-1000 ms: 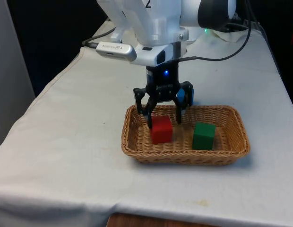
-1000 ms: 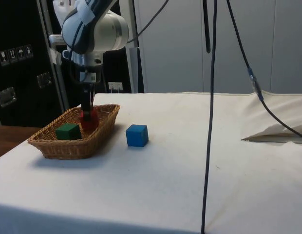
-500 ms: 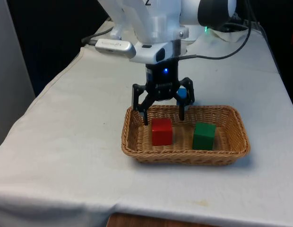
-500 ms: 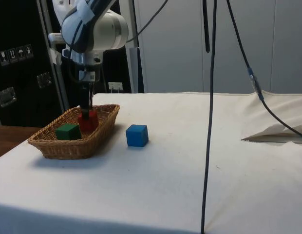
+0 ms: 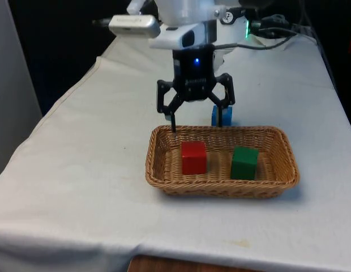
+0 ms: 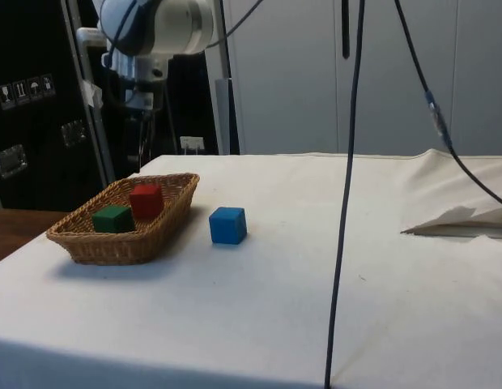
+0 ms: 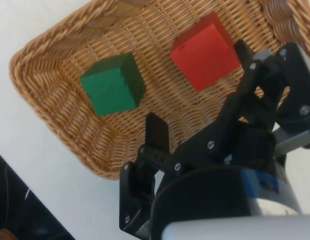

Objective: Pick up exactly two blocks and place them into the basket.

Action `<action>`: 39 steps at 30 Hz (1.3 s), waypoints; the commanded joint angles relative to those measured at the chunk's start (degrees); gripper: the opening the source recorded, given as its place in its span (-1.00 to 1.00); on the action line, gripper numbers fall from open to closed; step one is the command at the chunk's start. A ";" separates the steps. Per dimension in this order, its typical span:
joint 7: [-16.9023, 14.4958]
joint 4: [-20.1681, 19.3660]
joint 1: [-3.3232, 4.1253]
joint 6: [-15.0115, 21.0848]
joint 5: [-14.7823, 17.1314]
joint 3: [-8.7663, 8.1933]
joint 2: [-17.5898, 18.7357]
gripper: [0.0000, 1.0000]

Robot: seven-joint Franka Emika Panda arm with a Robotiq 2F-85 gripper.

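Now red block, green block in basket.

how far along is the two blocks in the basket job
Looks done: the red block and green block both sit in the wicker basket. The gripper hangs open and empty above the basket's far rim. The blue block rests on the cloth outside; nothing looks left.

A tan woven basket holds a red block and a green block; a blue block sits on white cloth.
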 commanded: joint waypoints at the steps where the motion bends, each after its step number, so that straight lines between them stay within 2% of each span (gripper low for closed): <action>1: 1.20 -0.63 0.63 -0.23 -0.74 -0.74 -0.86 1.00; 6: 2.98 -1.60 0.69 -0.11 -2.01 -0.80 -2.58 1.00; 7: 2.23 -1.09 0.06 -0.17 -1.38 -0.11 -2.23 1.00; 8: 3.32 -1.72 0.63 -0.11 -2.23 -0.80 -2.81 1.00; 14: 4.87 -2.98 0.80 0.17 -3.67 -0.97 -4.58 1.00; 15: 4.13 -2.35 0.11 -0.17 -3.04 -0.23 -4.18 1.00; 16: 5.44 -3.50 0.86 0.23 -4.30 -0.97 -5.16 1.00; 22: 7.10 -5.39 0.92 0.52 -6.25 -0.92 -7.45 1.00; 23: 6.47 -4.81 0.23 -0.06 -5.67 -0.23 -7.22 1.00; 24: 7.39 -5.61 0.92 0.52 -6.53 -0.92 -7.79 1.00; 31: 9.28 -7.96 1.03 0.63 -8.59 -0.92 -10.37 1.00; 32: 8.42 -7.10 0.34 0.00 -7.79 -0.23 -9.91 1.00; 33: 9.57 -8.25 1.03 0.69 -8.82 -0.86 -10.71 1.00; 39: 11.00 -10.26 1.15 0.97 -9.97 -0.86 -12.49 1.00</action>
